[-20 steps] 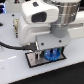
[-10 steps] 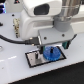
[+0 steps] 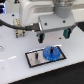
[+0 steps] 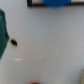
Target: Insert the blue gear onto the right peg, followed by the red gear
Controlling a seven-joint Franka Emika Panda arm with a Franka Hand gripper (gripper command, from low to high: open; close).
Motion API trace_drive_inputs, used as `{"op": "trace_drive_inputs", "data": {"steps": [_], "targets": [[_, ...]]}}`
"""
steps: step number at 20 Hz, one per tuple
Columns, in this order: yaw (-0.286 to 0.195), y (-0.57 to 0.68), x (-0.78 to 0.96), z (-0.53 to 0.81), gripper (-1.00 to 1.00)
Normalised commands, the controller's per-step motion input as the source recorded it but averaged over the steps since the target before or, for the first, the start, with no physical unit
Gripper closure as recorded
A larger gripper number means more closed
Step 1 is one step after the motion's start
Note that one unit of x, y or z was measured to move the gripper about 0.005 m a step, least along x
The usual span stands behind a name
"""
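Blue gear seated on the plate; red gear is your next pick.

Your gripper [image 3: 52, 35] hangs above the plate with its teal-tipped fingers [image 3: 40, 36] spread apart and nothing between them. Below it, at about six o'clock in the exterior view, the blue gear [image 3: 51, 53] lies flat on the black-framed plate [image 3: 32, 61], toward the plate's three o'clock end, where the right peg is; the peg's tip shows through the disc's hub. The other peg [image 3: 36, 56] stands bare toward nine o'clock. I judge the first insertion done. The red gear [image 4: 35, 82] shows only as a sliver at the wrist view's edge, well apart from the plate, so next you need to travel there, centre over its hub and close.
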Motion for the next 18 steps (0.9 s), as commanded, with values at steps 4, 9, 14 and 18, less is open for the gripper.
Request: {"op": "trace_drive_inputs", "data": {"steps": [4,9,14,18], "targets": [[0.000,0.07,-0.82,-0.01,-1.00],[0.000,0.08,-0.78,-0.07,-1.00],[0.000,0.16,-0.70,-0.17,-1.00],[0.000,0.21,-0.63,-0.23,-1.00]]}}
